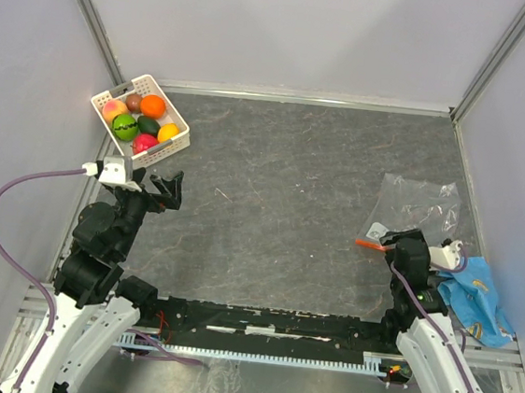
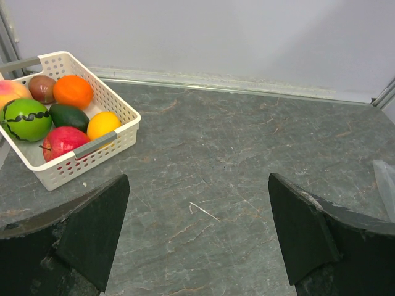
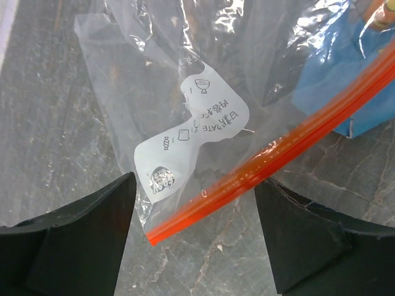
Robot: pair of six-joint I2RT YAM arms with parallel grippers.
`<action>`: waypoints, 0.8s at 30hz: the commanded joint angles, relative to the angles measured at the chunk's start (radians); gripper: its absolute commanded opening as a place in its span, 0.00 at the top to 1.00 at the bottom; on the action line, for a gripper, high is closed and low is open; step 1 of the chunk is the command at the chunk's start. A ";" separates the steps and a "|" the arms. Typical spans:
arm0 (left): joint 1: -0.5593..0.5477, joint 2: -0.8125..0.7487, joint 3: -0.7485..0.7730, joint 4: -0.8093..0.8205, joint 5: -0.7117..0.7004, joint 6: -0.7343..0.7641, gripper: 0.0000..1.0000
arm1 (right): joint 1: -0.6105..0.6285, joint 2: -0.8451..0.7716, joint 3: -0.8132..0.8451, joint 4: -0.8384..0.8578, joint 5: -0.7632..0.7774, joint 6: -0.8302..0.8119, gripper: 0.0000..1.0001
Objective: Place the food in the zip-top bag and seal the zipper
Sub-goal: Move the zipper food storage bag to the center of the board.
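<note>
Risk: R end effector pinches both lips of zipper → mouth can't open; or slick film slips, bag skids on bench. Blue item seen thru bag cd snag. R jaws apart, nothing held; zipper end lies between them, diagonal, not touching. L end effector wide open, empty; food in basket just ahead-left of it, well apart from bag across bench.

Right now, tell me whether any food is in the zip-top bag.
No, all the food sits in the white basket, across the table from the zip-top bag.
</note>
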 commanded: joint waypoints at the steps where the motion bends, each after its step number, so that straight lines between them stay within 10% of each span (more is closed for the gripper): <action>1: 0.005 -0.003 0.015 0.027 0.000 0.000 0.00 | -0.003 -0.020 -0.008 0.107 0.055 0.026 0.16; 24: 0.005 -0.003 0.014 0.026 -0.006 0.000 0.00 | -0.004 -0.055 0.024 0.123 0.086 0.016 0.27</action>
